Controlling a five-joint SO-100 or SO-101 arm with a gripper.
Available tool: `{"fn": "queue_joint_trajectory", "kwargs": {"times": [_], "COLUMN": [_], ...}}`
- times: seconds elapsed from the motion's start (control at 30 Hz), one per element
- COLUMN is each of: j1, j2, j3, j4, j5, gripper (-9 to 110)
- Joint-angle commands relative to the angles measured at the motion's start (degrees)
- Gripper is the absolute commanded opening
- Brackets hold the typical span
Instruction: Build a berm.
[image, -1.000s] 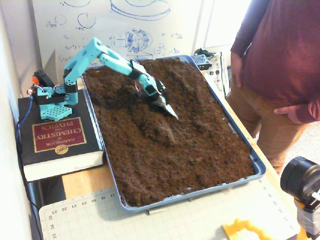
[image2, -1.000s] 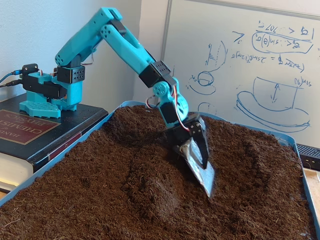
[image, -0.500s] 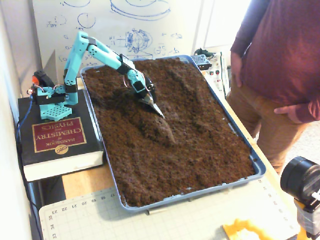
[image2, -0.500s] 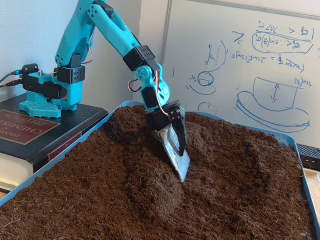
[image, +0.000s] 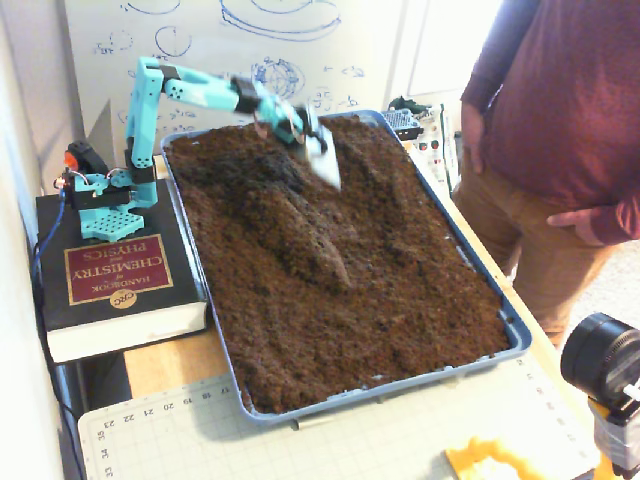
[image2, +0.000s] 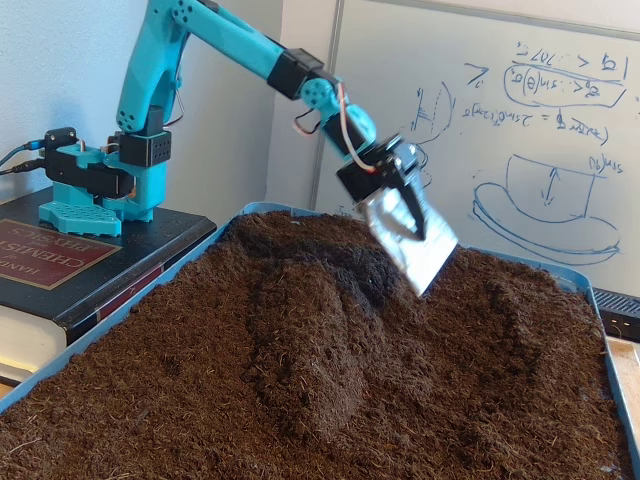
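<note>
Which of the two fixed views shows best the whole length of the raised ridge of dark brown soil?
The high fixed view: the ridge of dark brown loose soil lies entirely visible in the blue tray. The low fixed view shows its height, but foreshortened.

The turquoise arm (image2: 215, 40) rises from its base at the left of both fixed views, bends at the top and reaches out toward upper centre, its hand (image2: 412, 235) (image: 322, 160) raised in the air and angled down, tipped with a flat silvery blade.
</note>
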Motion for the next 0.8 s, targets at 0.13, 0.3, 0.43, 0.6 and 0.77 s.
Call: {"fn": "queue_joint_trajectory", "kwargs": {"times": [0.13,0.3,0.43,0.6,0.77], "j1": [-9.93,-12.13,-11.69,-9.49,-5.98], "j2": [-14.06,-24.52,-32.78,-39.81,-41.84], "j3": [-16.35,-25.4,-34.98,-40.17,-38.76], "j4": [-0.97,-1.49,-6.5,-15.03,-18.72], "j5": [4.75,4.66,4.66,4.13,-6.42], "gripper": [1,1,1,0,0]}}
